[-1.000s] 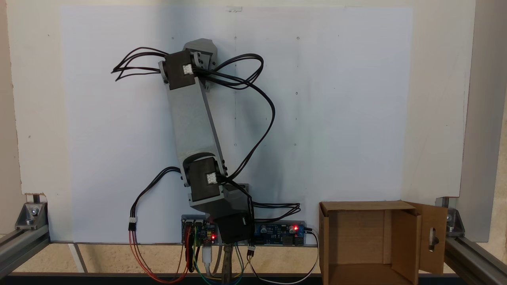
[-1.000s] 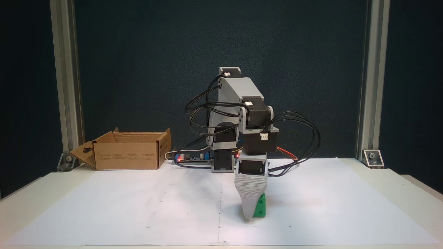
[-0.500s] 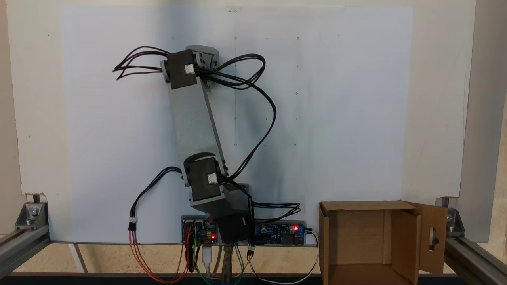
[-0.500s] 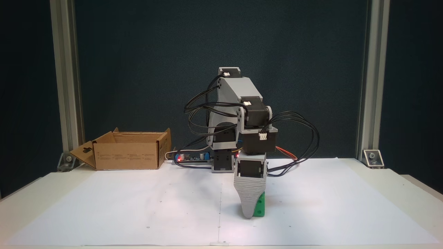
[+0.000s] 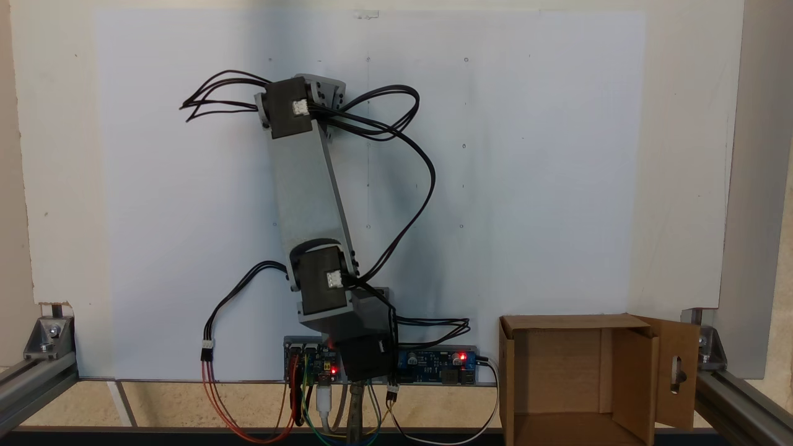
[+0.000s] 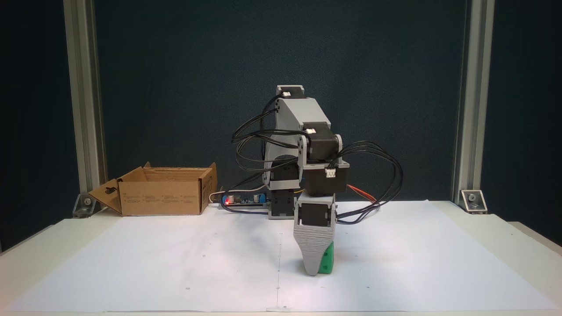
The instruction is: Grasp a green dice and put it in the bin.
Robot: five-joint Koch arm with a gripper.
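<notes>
The grey ridged gripper (image 6: 312, 272) has slid slightly left over the last second, taking the small bright green plastic dice (image 6: 326, 260) with it, near the white paper sheet's (image 6: 175, 263) front edge. One jaw hides the other, so I cannot tell its grip. The brown cardboard bin (image 6: 162, 197) waits at the back-left corner

Desk (image 6: 505, 245): carrying white paper sheet (image 6: 175, 263).
Sheet: bearing green dice (image 6: 326, 262).
Desk rear: supporting bin (image 6: 162, 199).
</notes>
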